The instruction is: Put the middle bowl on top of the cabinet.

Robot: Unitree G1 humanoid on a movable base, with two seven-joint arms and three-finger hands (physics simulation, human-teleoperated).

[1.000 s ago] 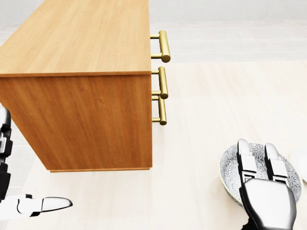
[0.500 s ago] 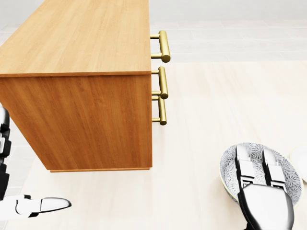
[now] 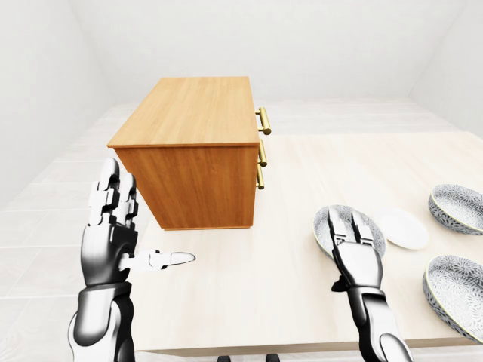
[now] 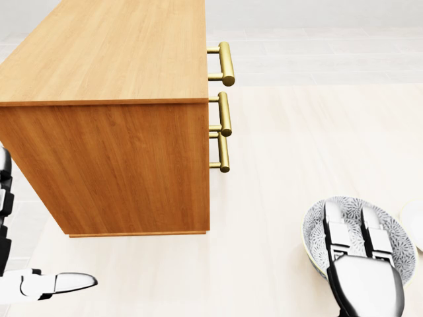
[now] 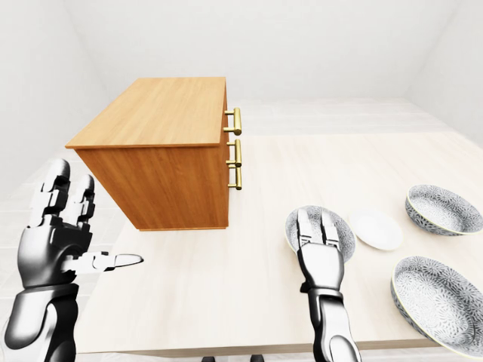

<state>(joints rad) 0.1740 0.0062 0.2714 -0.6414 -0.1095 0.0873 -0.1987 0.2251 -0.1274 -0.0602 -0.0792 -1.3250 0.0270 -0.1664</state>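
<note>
A wooden cabinet point(image 3: 192, 151) with brass handles point(image 4: 225, 63) stands on the pale table, left of centre. Its flat top point(image 3: 196, 109) is bare. Three patterned grey bowls sit on the table's right side. My right hand point(image 4: 350, 214) lies flat over the leftmost bowl point(image 4: 398, 241), fingers stretched out and open, not closed on the rim. The other two bowls are at the far right point(image 5: 444, 209) and lower right point(image 5: 438, 298). My left hand point(image 3: 132, 226) is raised and open left of the cabinet, holding nothing.
A small white plate point(image 5: 379, 229) lies just right of the bowl under my hand. The table's near edge point(image 5: 226, 348) runs along the bottom of the eye views. White floor and walls surround the table.
My right hand has slid slightly toward the bottom of the head view over the bowl. The left hand has sunk a little. Cabinet and bowls have not moved.
</note>
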